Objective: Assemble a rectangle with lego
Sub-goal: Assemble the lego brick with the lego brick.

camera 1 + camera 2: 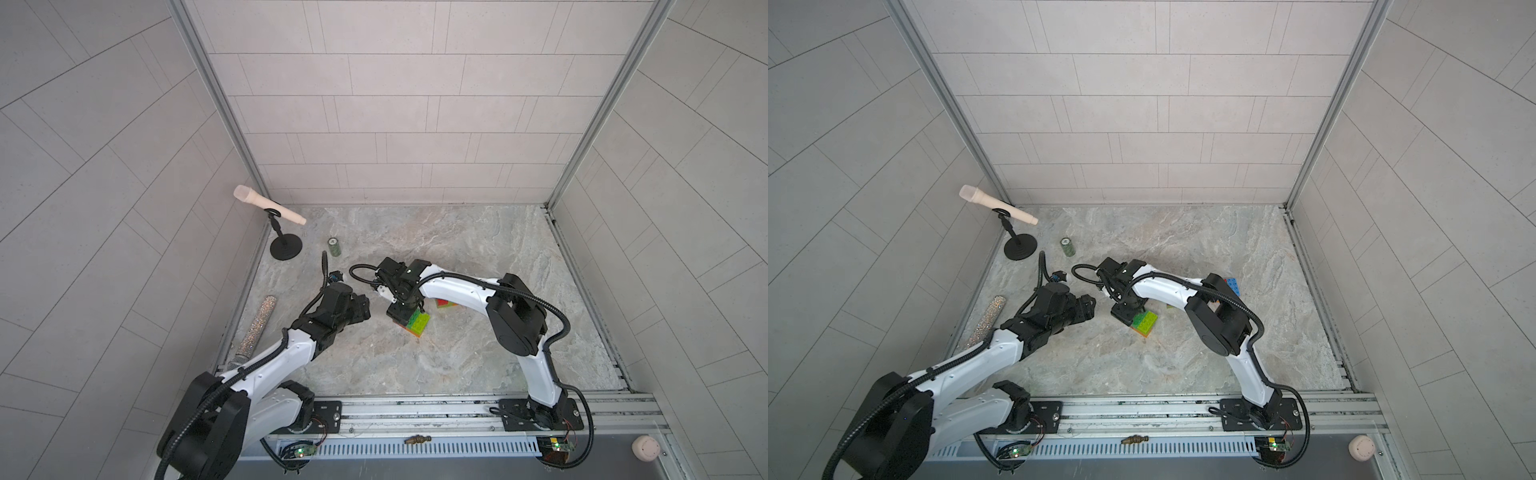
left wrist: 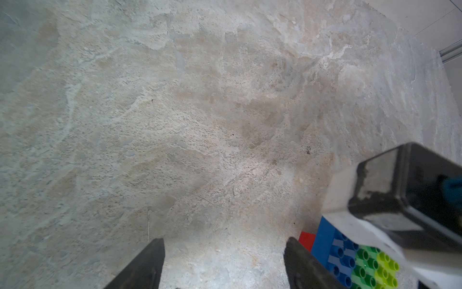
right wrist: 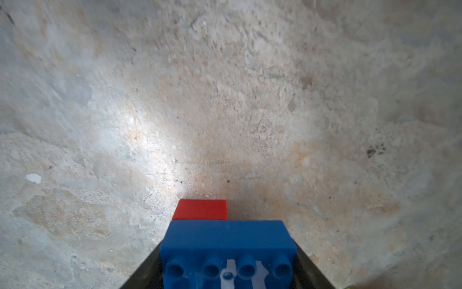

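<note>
Honestly, the grip is the sketchy part here. Nearest the rail [image 1: 415,409], the left claw [image 2: 223,241] hangs over bare table [image 1: 395,365] with its fingers spread and nothing in it, near the build but not touching it.

Just past that, the right claw [image 1: 402,316] is pinching the blue brick [image 3: 225,235], and in the wrist view the brick fills the gap between the fingers. That blue one sits side by side with a green brick [image 2: 362,265] and a lime brick [image 1: 420,322]. There's an orange layer [image 1: 412,333] underneath, and a red brick [image 3: 201,209] pokes out below the blue end. So the lego so far is a small stacked block mid-table, held at one end only.

My worry is that any lift or shove from that end levers the whole block. The blue brick could pop off its studs, or the block could swivel on the table, since the other claw isn't bracing it.

A bit further back, loose bricks [image 1: 446,303] lie under the right forearm, with another blue one [image 1: 1232,286] behind the elbow. A low swing of that arm could sweep them away, and I can't tell how many are hidden under there.

The cylinder [image 1: 334,247] and mic [image 1: 266,204] at the back are well apart from all this, so probably safe.
</note>
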